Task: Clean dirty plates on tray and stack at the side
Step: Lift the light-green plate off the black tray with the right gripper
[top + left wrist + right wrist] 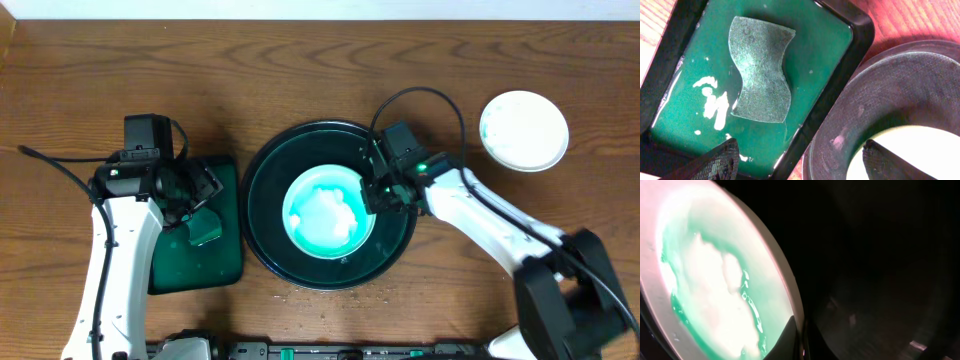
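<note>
**Item: smeared plate, over tray, held at rim**

Plate (pixel 328 212): round, white, held up over the middle of the tray (pixel 262 200). Its face carries wet teal smears and a pooled ring. Not clean.

Right jaws: together on the plate's near rim, as the right wrist view shows it, tips at the edge beside the tray's wall.

Second plate (pixel 523 130): on the table (pixel 300 60) to the right, well apart from the tray. It looks nearly white. No third plate shows.

Small tray (pixel 225 260): rectangular, dark green, wet, just left of the round tray. A green wavy pad (pixel 760 75) lies free in it.

Left jaws: apart, empty, hanging over the small tray, above the pad.

Hazards, as judged:
- The hold is a thin pinch on a wet rim, so the plate may slip or swing.
- Tilting would run the teal pool into the tray or onto the table.
- The raised wall may catch the plate on the way out.
- With the pad unheld, stacking now would soil the second plate.
</note>
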Motion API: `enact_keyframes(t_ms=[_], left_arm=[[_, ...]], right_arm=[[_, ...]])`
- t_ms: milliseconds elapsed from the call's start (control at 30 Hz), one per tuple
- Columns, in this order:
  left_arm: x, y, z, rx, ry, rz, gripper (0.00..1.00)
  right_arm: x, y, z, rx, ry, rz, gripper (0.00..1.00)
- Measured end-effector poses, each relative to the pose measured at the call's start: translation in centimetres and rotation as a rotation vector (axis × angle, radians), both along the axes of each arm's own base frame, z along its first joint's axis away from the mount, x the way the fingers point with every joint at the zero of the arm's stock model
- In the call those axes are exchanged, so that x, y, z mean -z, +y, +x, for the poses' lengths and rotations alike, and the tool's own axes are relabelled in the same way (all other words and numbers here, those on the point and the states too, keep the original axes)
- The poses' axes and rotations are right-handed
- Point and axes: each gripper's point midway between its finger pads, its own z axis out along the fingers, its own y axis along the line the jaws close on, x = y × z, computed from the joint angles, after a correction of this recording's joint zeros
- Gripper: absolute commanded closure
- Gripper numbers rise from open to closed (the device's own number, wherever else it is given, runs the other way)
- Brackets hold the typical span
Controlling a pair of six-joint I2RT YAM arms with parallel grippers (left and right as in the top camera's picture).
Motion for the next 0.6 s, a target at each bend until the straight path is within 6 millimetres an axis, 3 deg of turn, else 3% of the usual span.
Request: enact_keyframes(t_ms=[133, 367, 600], left_arm=[[0.0, 0.0, 0.0, 0.0, 0.0, 0.0, 0.2], [0.0, 0.0, 0.0, 0.0, 0.0, 0.0, 0.2], [0.0, 0.0, 0.0, 0.0, -0.001, 0.0, 0.2]], right_arm=[[-2.6, -1.3, 0.9, 0.027, -0.091, -0.052, 0.99], [-2.9, -3.9, 2.1, 0.032, -0.19, -0.224, 0.99], [-5.5, -2.6, 3.4, -0.063, -0.414, -0.375, 0.99]])
